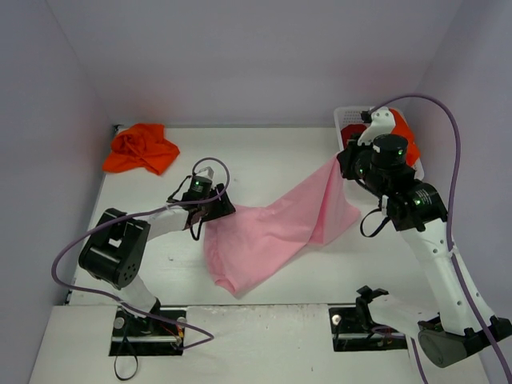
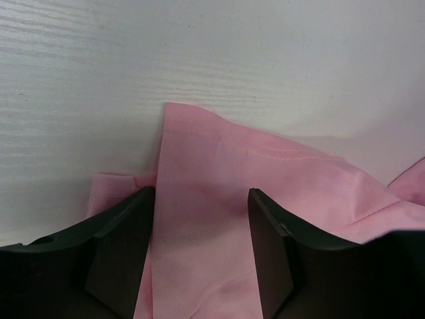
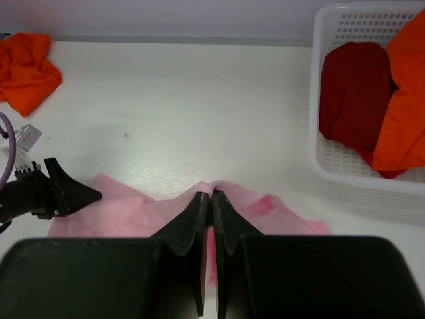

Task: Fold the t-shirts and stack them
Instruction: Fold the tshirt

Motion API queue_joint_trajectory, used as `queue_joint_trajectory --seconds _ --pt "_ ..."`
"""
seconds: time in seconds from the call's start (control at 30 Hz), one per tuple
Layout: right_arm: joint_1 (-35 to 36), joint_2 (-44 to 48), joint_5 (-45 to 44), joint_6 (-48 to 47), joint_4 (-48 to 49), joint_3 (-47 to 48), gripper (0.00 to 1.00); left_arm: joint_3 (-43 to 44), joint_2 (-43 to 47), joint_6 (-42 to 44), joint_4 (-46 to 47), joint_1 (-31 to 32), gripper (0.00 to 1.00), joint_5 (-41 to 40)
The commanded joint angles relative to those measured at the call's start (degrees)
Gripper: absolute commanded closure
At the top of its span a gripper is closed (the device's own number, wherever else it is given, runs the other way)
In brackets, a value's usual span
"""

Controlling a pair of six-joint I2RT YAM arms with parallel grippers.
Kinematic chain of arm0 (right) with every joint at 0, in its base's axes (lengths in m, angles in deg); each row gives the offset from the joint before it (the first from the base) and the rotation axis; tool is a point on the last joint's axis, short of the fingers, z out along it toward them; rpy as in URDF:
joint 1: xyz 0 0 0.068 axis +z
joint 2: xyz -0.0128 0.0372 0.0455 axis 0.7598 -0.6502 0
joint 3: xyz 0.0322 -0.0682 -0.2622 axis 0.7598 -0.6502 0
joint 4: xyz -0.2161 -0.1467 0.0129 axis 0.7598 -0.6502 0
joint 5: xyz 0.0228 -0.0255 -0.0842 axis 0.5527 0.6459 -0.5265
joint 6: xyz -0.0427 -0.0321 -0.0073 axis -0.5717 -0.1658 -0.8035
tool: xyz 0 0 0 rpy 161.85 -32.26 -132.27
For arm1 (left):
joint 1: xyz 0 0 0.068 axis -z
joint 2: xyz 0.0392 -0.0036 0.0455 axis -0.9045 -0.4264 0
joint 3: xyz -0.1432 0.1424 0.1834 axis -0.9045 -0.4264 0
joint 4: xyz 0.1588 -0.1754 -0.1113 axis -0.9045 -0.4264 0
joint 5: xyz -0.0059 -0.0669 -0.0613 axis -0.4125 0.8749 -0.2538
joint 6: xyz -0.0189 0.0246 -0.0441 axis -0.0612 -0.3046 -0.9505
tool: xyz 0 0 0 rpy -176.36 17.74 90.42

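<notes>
Risk: right gripper [image 3: 212, 197] pinches only a thin fold of pink t-shirt [image 1: 272, 228]; left gripper [image 2: 201, 196] straddles its edge, jaws apart; cloth may slip and bunch.

A flat white table with a faint horizontal wood grain [image 1: 272, 156] fills the middle of the top view. A seam across the lower part of the frame sets off a separate white board [image 1: 264, 344] along the bottom edge. A plain pale lilac-grey back wall [image 1: 256, 56] spans the top of the frame, joined by a matching left side wall [image 1: 40, 160] and right side wall [image 1: 480, 88]. The light is soft and even, with a cool violet cast and only weak shadows. Near the top of the right wrist view, a thin grey line [image 3: 166, 38] runs where wall meets tabletop.
</notes>
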Motion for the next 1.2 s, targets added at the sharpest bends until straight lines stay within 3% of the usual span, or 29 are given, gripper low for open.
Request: queue_joint_trajectory --seconds 0.0,0.13,0.2,0.4,0.7,1.17 --pt "0.54 -0.03 0.26 -0.09 4.47 1.61 1.00 -0.24 1.12 -1.77 5.06 0.51 0.48 1.01" --pt "0.45 0.06 0.18 -0.09 4.47 1.52 1.00 -0.24 0.76 -2.04 5.50 0.95 0.59 0.75" --pt "0.54 -0.03 0.09 -0.09 4.47 1.26 1.00 -0.16 0.76 -1.86 5.41 1.04 0.72 0.75" --pt "0.45 -0.20 0.00 0.00 4.56 0.56 1.00 -0.33 0.68 -1.51 5.06 1.04 0.94 0.31" --pt "0.45 0.23 -0.17 0.00 4.65 -0.06 1.00 1.33 2.08 -0.46 2.70 1.04 0.98 -0.66" --pt "0.45 2.70 -1.85 -0.88 2.54 1.08 1.00 19.18 19.21 7.89 -17.44 -3.53 1.00 -9.71"
